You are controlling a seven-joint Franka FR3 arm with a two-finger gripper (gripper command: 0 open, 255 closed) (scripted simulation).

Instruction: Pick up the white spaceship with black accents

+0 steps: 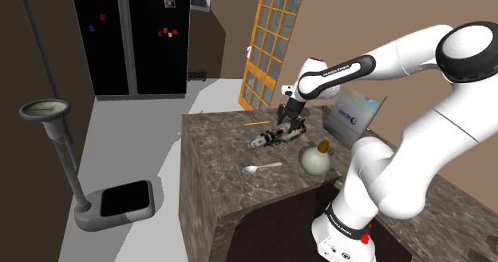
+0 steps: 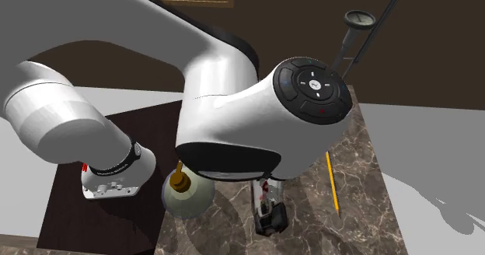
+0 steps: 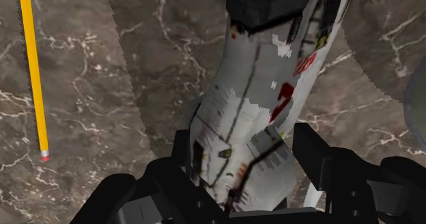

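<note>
My gripper (image 3: pixel 244 137) clasps the white spaceship (image 3: pixel 254 79) across its narrow hull; it seems rigid, light, slick; mid-body looks the safest hold.

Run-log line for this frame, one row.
phase: grasp | gripper: jaws clasping spaceship | lift: not evident | surface: marble counter | nearby: pencil, spoon, round bottle

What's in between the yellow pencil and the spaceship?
Nothing, just bare brown marbled countertop. The wrist view shows the pencil lying apart from the spaceship.
</note>
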